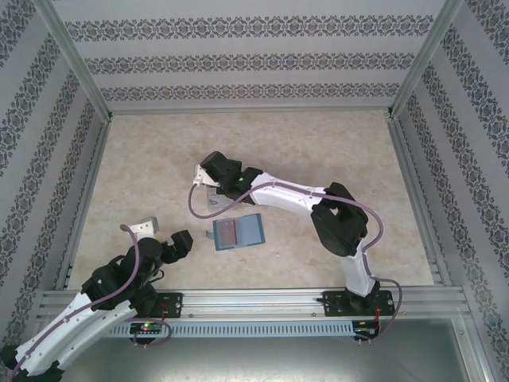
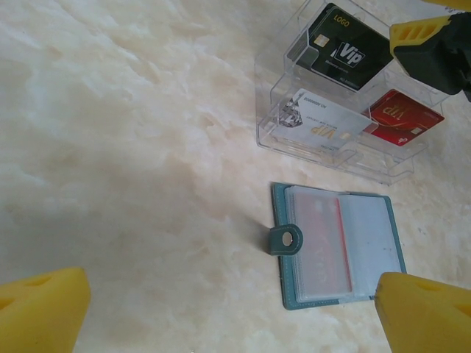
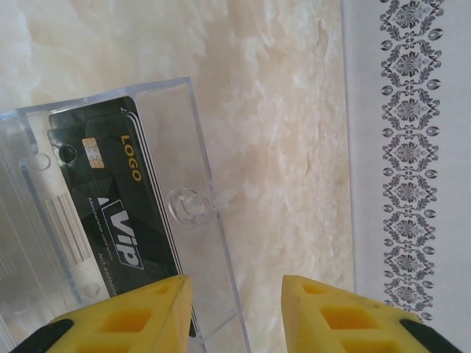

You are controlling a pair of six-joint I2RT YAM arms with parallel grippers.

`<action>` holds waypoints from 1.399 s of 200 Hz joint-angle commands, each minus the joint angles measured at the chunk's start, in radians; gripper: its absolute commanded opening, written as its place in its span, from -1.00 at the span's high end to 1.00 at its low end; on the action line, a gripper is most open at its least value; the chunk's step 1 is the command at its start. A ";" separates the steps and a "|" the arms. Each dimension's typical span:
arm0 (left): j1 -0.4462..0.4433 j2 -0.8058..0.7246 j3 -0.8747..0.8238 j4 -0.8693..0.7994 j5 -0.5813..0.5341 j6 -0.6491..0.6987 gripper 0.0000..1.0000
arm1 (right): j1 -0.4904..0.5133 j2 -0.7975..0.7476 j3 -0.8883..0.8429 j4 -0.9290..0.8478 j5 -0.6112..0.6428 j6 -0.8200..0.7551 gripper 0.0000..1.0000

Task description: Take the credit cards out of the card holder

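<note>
Top external view: the small, flat, teal-blue bifold card holder lies open on the pale marbled worktop, just below the middle of the frame. Its left panel looks reddish and its right panel blue-grey. Just above it and to the left sits the clear plastic tray with compartments. The right tool hangs over the tray's upper part. The left tool is at the lower left, near the card holder's left edge but apart from it.

Left wrist view: the left tool has its yellow fingertips spread wide at the two bottom corners, with bare worktop between them and nothing held. The card holder lies flat at the lower right, its snap tab sticking out to the left. A reddish card shows through the clear sleeve on its left panel. Above it, the tray holds a black VIP card, a white card and a red VIP card, each in its own compartment.

Right wrist view: the right tool has its fingers moderately apart, gripping nothing. The tray's clear wall runs down into the gap between them; whether it touches them cannot be told. The black VIP card lies inside at the left, and a patterned wall fills the right side.
</note>
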 commanded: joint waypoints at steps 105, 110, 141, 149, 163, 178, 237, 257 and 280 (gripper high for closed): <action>0.009 0.278 0.005 0.318 0.202 0.050 -0.86 | -0.119 -0.563 -0.516 0.065 -0.380 0.926 1.00; 0.009 0.298 0.008 0.335 0.214 0.048 -0.82 | -0.129 -0.576 -0.543 0.075 -0.406 0.952 1.00; 0.007 0.425 0.019 0.447 0.274 0.032 -0.58 | -0.180 -0.658 -0.732 0.151 -0.549 1.103 1.00; 0.004 0.460 0.026 0.468 0.285 0.033 -0.51 | -0.186 -0.672 -0.778 0.175 -0.579 1.130 1.00; -0.001 0.526 0.041 0.494 0.291 0.030 -0.43 | -0.192 -0.688 -0.840 0.205 -0.613 1.166 1.00; -0.011 0.601 0.062 0.518 0.292 0.030 -0.34 | -0.193 -0.695 -0.891 0.240 -0.639 1.190 1.00; -0.036 0.833 0.127 0.586 0.300 0.012 -0.05 | -0.196 -0.589 -0.957 0.361 -0.755 1.258 1.00; -0.045 0.890 0.153 0.589 0.299 0.013 0.00 | -0.197 -0.539 -0.955 0.388 -0.773 1.266 1.00; -0.051 0.941 0.171 0.596 0.296 0.013 0.02 | -0.199 -0.490 -0.949 0.399 -0.783 1.276 1.00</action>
